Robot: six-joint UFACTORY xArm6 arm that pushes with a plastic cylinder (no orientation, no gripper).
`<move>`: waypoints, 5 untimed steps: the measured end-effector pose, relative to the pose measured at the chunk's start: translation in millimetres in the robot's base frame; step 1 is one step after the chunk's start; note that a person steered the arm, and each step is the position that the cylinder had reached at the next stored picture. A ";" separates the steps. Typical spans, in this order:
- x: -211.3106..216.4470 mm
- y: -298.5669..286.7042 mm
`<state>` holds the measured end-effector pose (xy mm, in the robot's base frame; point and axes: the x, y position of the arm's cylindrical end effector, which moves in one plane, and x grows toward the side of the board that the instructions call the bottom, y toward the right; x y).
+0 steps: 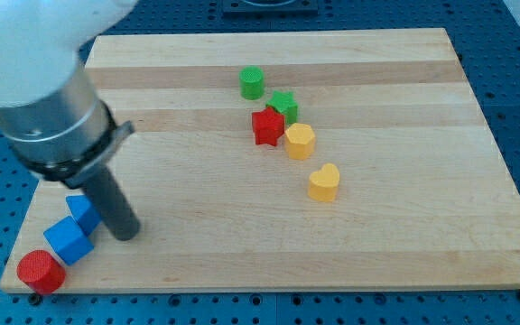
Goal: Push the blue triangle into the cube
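The blue triangle (83,212) sits at the lower left of the tabletop (404,244), touching the blue cube (68,240). A red cylinder (41,271) lies just below. My tip (125,231) rests beside the triangle, holding nothing.

I see a pale wooden board (377,235), smooth with visible grain. My blocks, like the blue cube (68,241), look matt plastic. My rod (114,209) is dark, slightly glossy.
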<state>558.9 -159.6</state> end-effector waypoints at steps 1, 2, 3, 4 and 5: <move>-31.4 15.4; -76.8 5.3; -73.6 -16.1; -57.3 -38.1; -46.6 -49.4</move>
